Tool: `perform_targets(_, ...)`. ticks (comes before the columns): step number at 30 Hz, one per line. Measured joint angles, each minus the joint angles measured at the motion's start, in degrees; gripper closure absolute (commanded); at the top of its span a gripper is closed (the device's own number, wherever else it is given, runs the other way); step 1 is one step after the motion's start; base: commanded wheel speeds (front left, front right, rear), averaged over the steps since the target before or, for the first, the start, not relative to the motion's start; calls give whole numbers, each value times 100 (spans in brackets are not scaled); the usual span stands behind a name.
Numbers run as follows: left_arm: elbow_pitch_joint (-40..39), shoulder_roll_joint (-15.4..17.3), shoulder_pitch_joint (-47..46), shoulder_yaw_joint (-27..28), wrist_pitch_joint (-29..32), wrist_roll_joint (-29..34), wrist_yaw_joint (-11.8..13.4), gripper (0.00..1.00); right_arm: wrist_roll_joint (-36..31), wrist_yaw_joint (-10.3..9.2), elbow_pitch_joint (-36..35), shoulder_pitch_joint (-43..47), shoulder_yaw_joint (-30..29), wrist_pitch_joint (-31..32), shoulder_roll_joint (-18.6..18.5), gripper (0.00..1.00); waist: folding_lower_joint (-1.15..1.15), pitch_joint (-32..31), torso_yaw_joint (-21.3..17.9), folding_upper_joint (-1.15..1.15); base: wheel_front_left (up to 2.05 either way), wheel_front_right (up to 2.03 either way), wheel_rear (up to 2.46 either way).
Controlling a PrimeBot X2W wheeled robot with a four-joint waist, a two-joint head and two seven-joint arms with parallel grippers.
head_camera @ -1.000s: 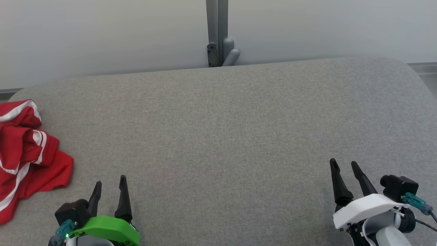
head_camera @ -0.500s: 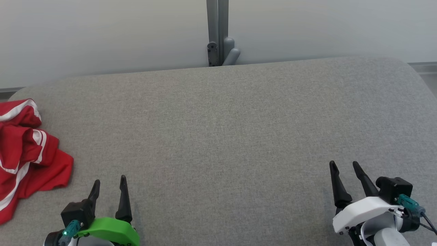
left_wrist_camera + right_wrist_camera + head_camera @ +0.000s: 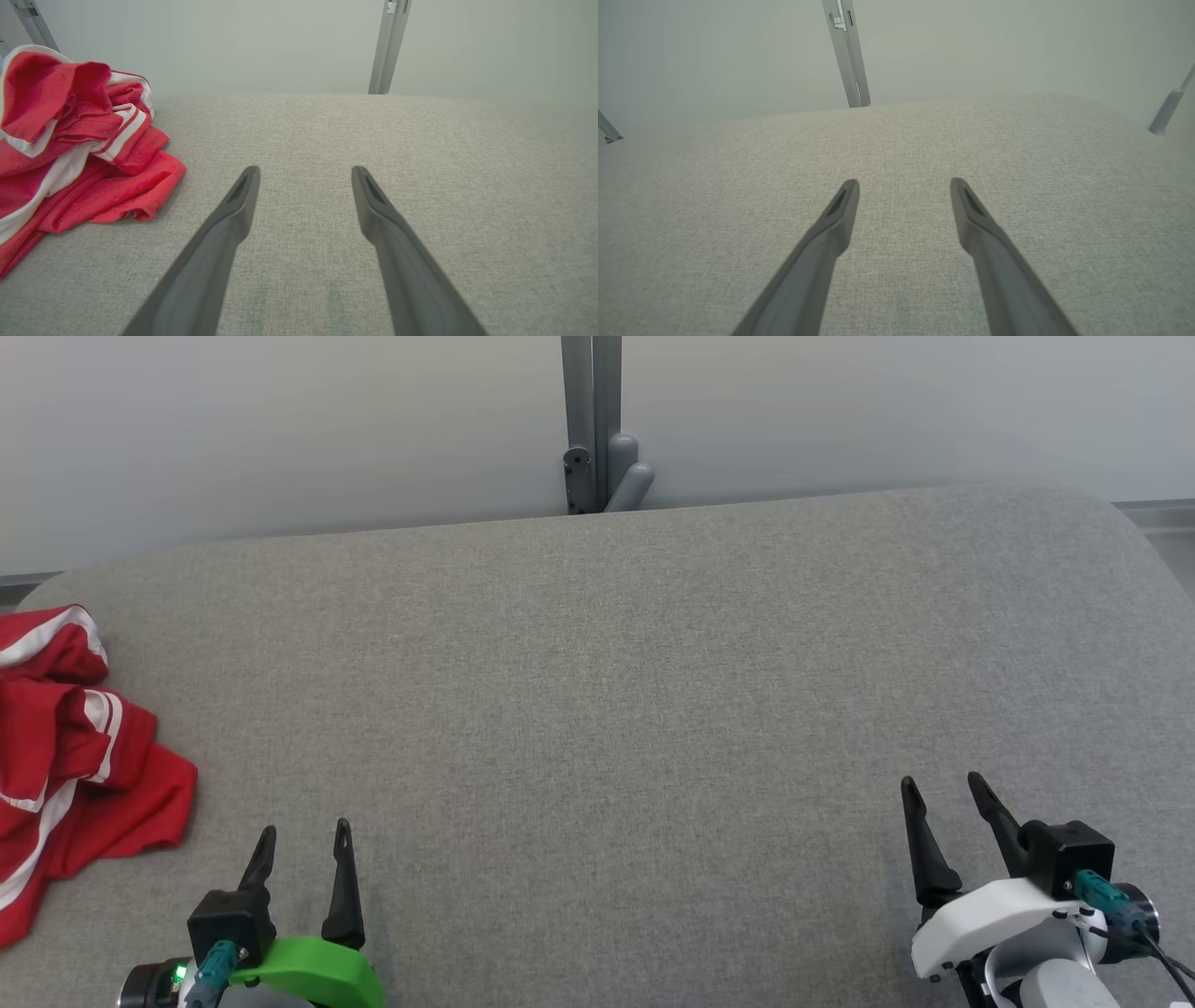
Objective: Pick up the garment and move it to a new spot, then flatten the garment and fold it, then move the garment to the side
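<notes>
The garment is red with white stripes and lies crumpled at the left edge of the grey padded surface; the left wrist view shows the garment bunched up to the left of my fingers. My left gripper hovers open at the lower left, a short way to the right of the cloth, empty. In its own view the left gripper has only bare fabric surface between its fingers. My right gripper stands open and empty at the lower right, far from the cloth, and the right gripper points over bare surface.
A pale wall with a grey metal post and bracket stands just behind the surface's far edge. The surface rounds off at its far left and far right corners. A second post shows at the right.
Both grippers have turned slightly about their wrists, their camera housings shifting inward. The garment lies as before. The head view has shifted a little.
</notes>
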Motion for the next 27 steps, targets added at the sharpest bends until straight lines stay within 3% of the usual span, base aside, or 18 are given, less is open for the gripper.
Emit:
perform_targets(14, 107, -27, -1, 70, -143, 514, 10, 0, -591, 1, 0, 4, 4, -165, 10, 0, 0, 41, 89, 0, 0, 0, 0)
perform_targets(20, 109, -37, -20, 68, -143, 504, 9, 0, -586, 2, -44, 30, 20, -168, -48, 0, 0, 79, 371, 0, 0, 0, 0)
perform_targets(27, 209, -41, 1, 269, -143, 402, 40, 0, -575, 3, -98, -75, 288, -169, 9, 0, 0, 151, 998, 0, 0, 0, 0)
